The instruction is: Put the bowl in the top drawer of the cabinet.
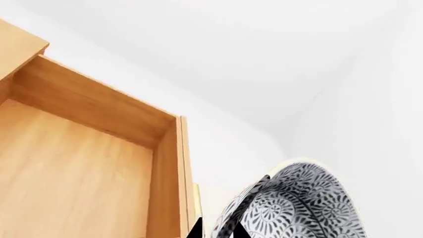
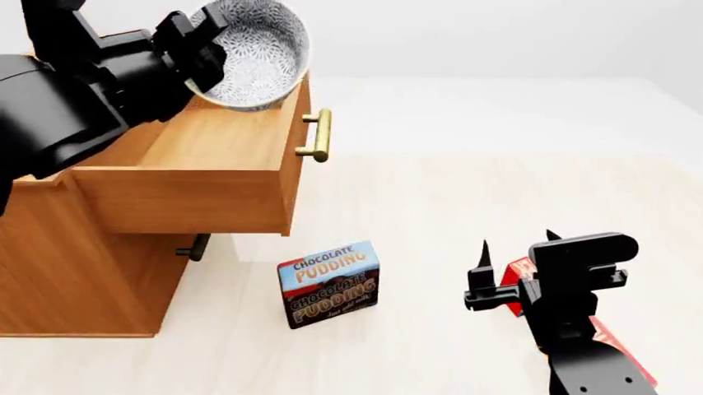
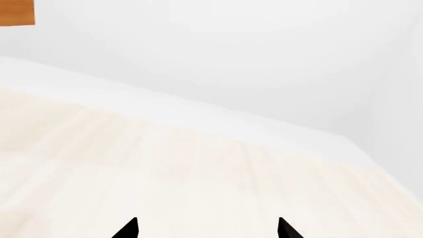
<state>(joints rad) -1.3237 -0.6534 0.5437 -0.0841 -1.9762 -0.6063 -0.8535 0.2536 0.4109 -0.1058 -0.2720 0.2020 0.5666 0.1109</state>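
The white bowl [image 2: 260, 51] with a grey-black speckled pattern hangs tilted on its side above the front end of the top drawer [image 2: 187, 144]. My left gripper [image 2: 207, 56] is shut on its rim. The drawer stands pulled out of the light-brown cabinet [image 2: 66, 263], brass handle [image 2: 318, 135] facing right. In the left wrist view the bowl [image 1: 310, 203] sits just past the drawer's front wall [image 1: 173, 173], its rim between the tips of the left gripper [image 1: 218, 232]. My right gripper [image 2: 516, 251] is open over the floor, far from the cabinet, and the right gripper [image 3: 207, 229] holds nothing.
A chocolate pudding box [image 2: 329, 284] stands on the floor in front of the cabinet. A red box [image 2: 514, 276] lies under my right arm. The lower drawer's handle [image 2: 196, 247] shows below the open drawer. A cabinet corner [image 3: 17, 12] shows in the right wrist view.
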